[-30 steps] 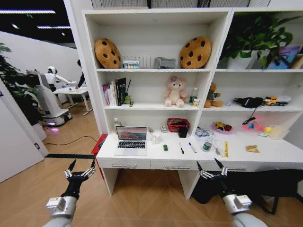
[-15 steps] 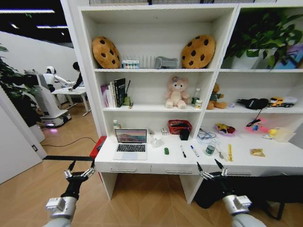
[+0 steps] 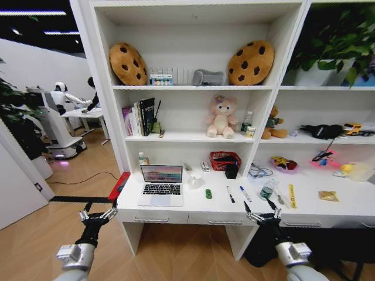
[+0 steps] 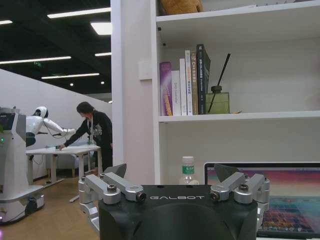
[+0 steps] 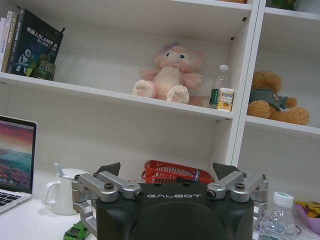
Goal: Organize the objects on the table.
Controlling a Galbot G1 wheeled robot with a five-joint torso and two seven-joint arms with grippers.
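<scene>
The silver laptop (image 3: 162, 185) sits open at the left end of the white surface (image 3: 193, 205), screen lit. Working out from the laptop to the right: a white mug (image 3: 195, 179) just behind its corner, then the tiny green toy (image 3: 208, 194), then the black marker (image 3: 230, 194) and blue marker (image 3: 245, 194) lying side by side, and beyond them the small green-topped jar (image 3: 267, 190). A red basket (image 3: 224, 160) stands at the back, well right of the laptop.

Compared with a second ago the whole head view has shifted: the shelving looms larger and the laptop sits lower and nearer, so the robot has driven closer rather than anything on the surface moving. That reads as the approach step, with no object yet touched and the sorting not begun.

The left claw (image 3: 98, 215) hangs just beyond the left end of the desk, fingers spread wide and empty. The right claw (image 3: 262, 216) is level with it, in front of the drawers just right of the markers, likewise wide and holding nothing.
</scene>
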